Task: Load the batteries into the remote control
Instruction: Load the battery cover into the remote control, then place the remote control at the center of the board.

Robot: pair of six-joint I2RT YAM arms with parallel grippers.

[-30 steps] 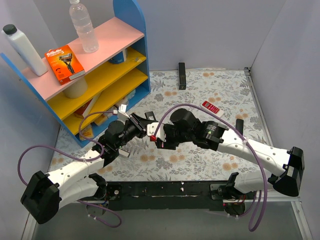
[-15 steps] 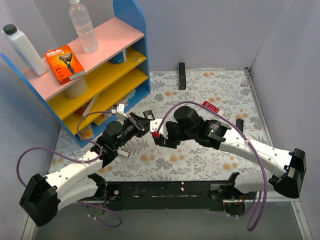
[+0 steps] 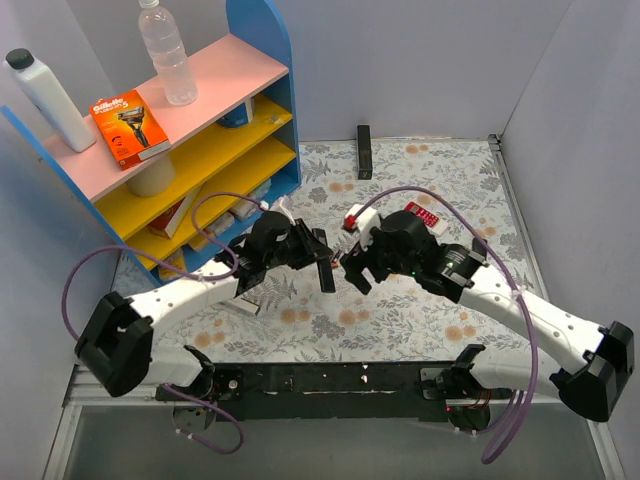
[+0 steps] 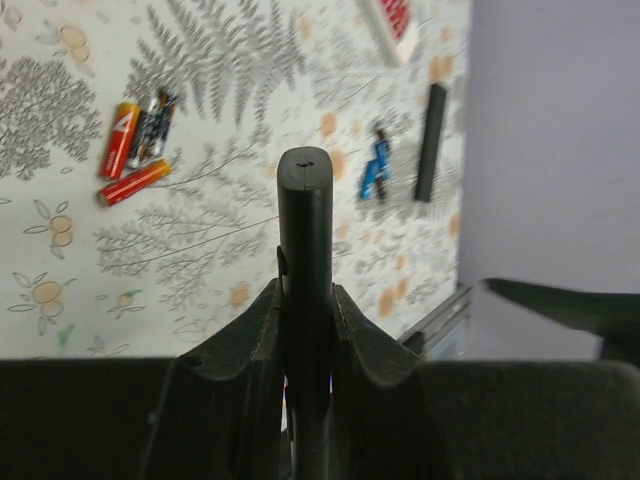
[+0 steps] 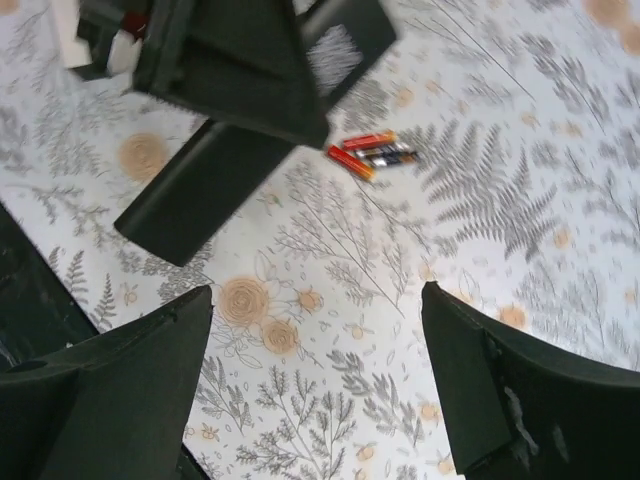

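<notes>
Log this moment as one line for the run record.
left tool: shut on remote control, edge-on | right tool: open, empty | batteries: loose on table, not loaded

"Gillette" — brand on the orange box (image 3: 128, 127) atop the shelf (image 3: 240, 60)

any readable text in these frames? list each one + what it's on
"Gillette": on the orange box on the pink top shelf.
Smaller print on that box: too small to read.
Red-and-white remote: button marks too small to read.
Orange cells: print blurred, unreadable.
Remote control: no print on the edge in view.
</notes>
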